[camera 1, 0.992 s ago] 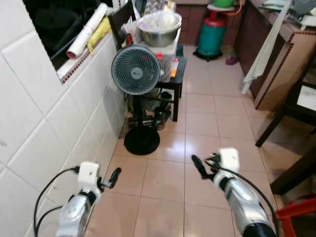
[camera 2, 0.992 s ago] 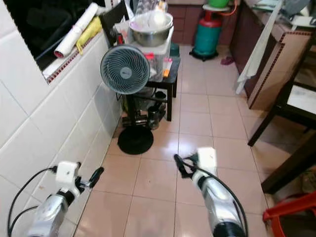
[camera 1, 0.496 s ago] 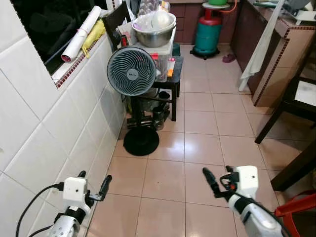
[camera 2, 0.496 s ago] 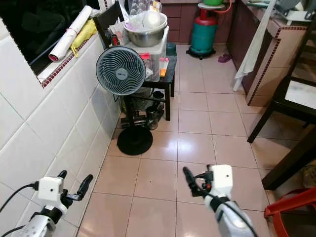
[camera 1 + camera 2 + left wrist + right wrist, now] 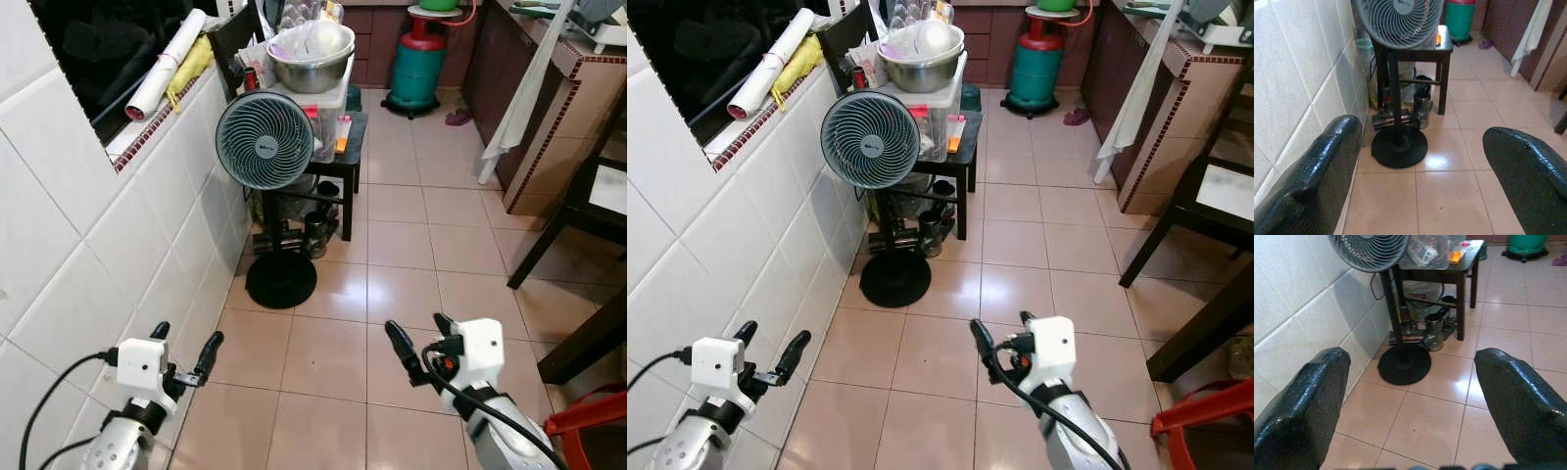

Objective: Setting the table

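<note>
Tableware for the job is not in my grasp: the nearest candidate is the steel bowl (image 5: 312,57) at the upper middle of the frame, sitting on a clear plastic box atop a small dark stool (image 5: 338,157), well ahead of me. Whether it belongs on the table I cannot tell. Just in front of the stool stands a grey fan (image 5: 265,141) on a black round base, close to the white tiled wall (image 5: 118,245) filling the left side. A green gas cylinder (image 5: 418,59) stands at the top centre, a pale cloth (image 5: 524,88) hangs at the upper right, and dark chair legs (image 5: 549,250) cross the right edge above a red stool corner at the lower right.

My left gripper (image 5: 184,357) sits at the lower left, my right gripper (image 5: 423,346) at the lower middle; both have their fingers spread wide and hold nothing, poised above bare floor tiles.

I judge this the walking-and-searching step, with no item picked. Next calls for finding the dishes and the table itself, then closing the distance before reaching.
</note>
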You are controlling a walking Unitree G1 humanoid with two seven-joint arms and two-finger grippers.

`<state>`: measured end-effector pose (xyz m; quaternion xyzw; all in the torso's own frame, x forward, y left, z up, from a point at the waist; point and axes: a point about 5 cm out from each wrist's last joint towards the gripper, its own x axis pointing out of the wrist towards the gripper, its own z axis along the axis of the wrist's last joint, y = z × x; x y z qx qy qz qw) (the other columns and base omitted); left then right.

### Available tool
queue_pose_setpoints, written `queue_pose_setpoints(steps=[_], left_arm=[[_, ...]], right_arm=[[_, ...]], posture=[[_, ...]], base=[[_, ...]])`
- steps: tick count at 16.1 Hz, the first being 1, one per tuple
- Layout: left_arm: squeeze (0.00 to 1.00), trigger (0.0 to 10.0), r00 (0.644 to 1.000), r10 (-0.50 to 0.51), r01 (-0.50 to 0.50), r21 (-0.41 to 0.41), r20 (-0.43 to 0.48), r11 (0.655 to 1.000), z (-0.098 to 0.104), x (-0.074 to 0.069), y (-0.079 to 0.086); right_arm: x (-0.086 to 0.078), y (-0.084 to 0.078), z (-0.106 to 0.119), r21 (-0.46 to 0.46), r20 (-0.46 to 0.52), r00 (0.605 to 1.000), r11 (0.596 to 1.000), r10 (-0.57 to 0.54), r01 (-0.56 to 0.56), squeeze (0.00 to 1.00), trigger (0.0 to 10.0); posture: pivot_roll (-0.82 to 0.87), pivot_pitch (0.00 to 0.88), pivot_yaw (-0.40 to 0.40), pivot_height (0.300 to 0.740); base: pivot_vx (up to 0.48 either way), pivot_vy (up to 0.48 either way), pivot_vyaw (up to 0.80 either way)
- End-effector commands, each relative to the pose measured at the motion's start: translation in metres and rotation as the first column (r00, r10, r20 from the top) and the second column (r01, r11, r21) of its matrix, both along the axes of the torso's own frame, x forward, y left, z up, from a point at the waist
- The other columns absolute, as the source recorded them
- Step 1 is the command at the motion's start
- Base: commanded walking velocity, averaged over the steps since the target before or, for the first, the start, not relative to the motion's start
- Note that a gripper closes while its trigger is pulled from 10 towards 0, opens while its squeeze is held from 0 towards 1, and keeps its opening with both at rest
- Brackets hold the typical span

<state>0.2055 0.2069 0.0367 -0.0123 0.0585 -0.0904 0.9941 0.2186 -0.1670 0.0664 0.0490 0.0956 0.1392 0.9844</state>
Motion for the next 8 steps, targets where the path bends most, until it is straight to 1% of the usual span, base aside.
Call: queue_pose_setpoints(steps=[1, 2, 4, 5, 7, 8], left_arm=[[0.0, 10.0, 1.0, 0.03, -0.03, -0.017, 0.008, 0.999, 0.002, 0.0, 0.001], [0.0, 10.0, 0.999, 0.034, -0.034, -0.028, 0.0, 0.999, 0.003, 0.001, 0.0], [0.0, 10.0, 1.0, 0.028, -0.029, -0.047, -0.006, 0.998, 0.003, 0.002, -0.007], [0.0, 10.0, 1.0, 0.021, -0.022, -0.067, -0.004, 0.998, 0.004, 0.003, -0.011], [0.0, 10.0, 1.0, 0.018, -0.017, -0.091, 0.01, 0.996, 0.006, 0.007, -0.017], [0.0, 10.0, 1.0, 0.017, -0.015, -0.089, 0.023, 0.996, 0.008, 0.009, -0.018]], right_arm=[[-0.002, -0.002, 0.003, 0.007, 0.001, 0.999, 0.999, -0.051, 0.051, 0.0, 10.0], [-0.003, -0.001, 0.004, 0.017, -0.002, 0.998, 0.998, -0.058, 0.058, 0.0, 10.0], [-0.003, 0.005, 0.005, 0.015, -0.003, 0.999, 0.999, -0.038, 0.038, 0.0, 10.0], [0.001, 0.009, 0.005, 0.014, 0.0, 0.999, 0.999, -0.037, 0.037, 0.0, 10.0], [0.007, 0.01, 0.006, 0.012, 0.006, 0.999, 0.999, -0.044, 0.044, 0.0, 10.0], [0.008, 0.009, 0.007, 0.009, 0.008, 0.999, 0.999, -0.05, 0.05, 0.0, 10.0]], posture=[[-0.01, 0.0, 0.069, 0.74], [-0.01, 0.0, 0.067, 0.74], [-0.02, 0.0, 0.062, 0.74], [-0.01, 0.0, 0.056, 0.74], [0.0, 0.0, 0.044, 0.74], [-0.01, 0.0, 0.039, 0.74]], base=[[0.0, 0.0, 0.0], [0.0, 0.0, 0.0], [0.0, 0.0, 0.0], [0.0, 0.0, -0.48], [0.0, 0.0, -0.8], [0.0, 0.0, -0.8]])
